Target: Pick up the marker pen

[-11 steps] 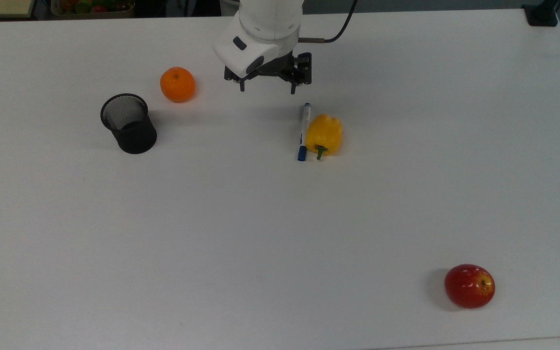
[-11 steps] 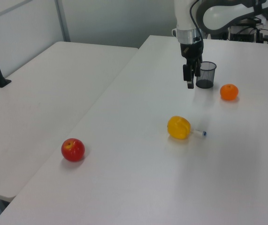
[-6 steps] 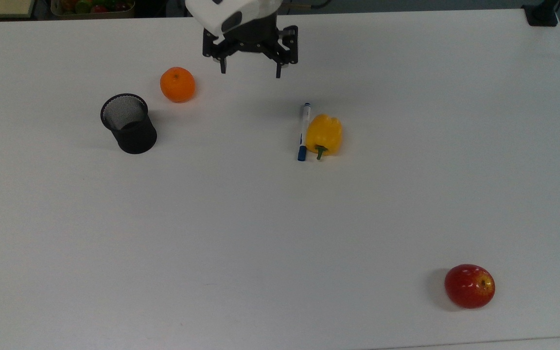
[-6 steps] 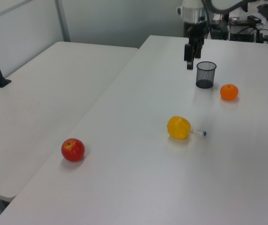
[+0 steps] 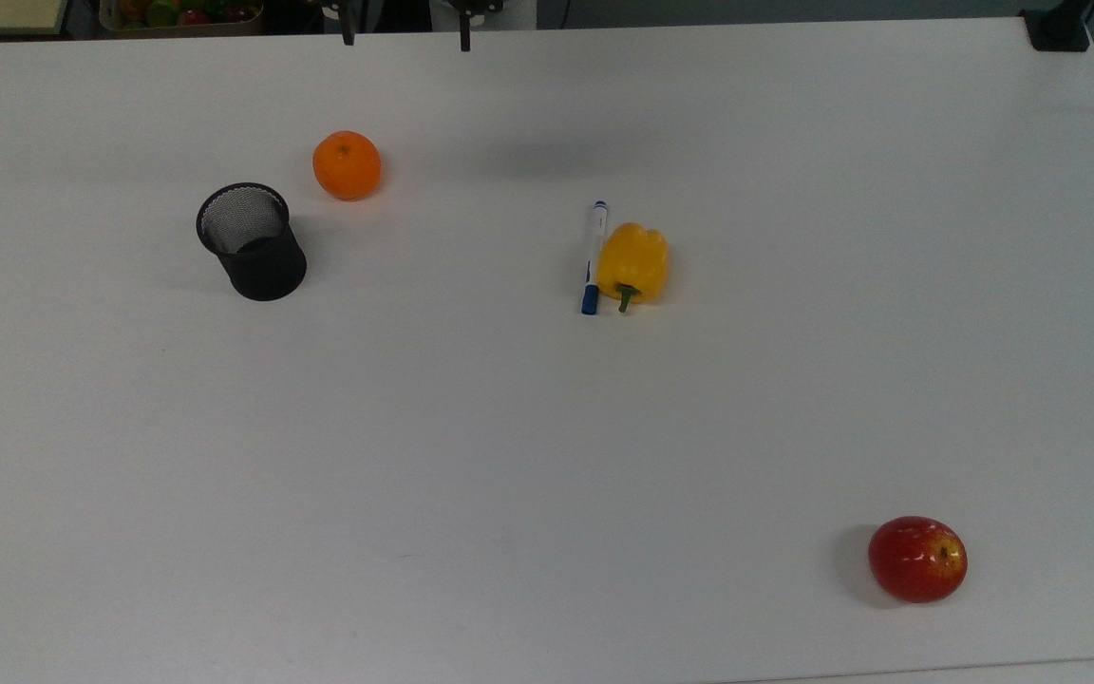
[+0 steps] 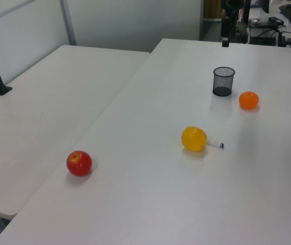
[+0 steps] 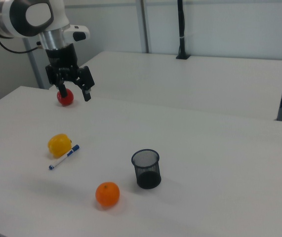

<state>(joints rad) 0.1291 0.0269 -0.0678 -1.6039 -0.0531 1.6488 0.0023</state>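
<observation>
My end effector hangs released, nothing in it, high over the surface. Pen lies flat touching pepper, well apart & below me; long axis runs top-bottom in top view, cap nearer top view's bottom.

White marker pen, blue-capped — yellow pepper, orange fruit, red apple, black mesh cup.

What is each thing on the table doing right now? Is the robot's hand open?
marker pen: capped, lying flat beside the pepper, not held.
yellow pepper: on its side, stem showing.
mesh cup: upright, looks empty.
orange: resting on the table.
apple: resting near a table corner.
gripper: fingers open, holding nothing.
</observation>
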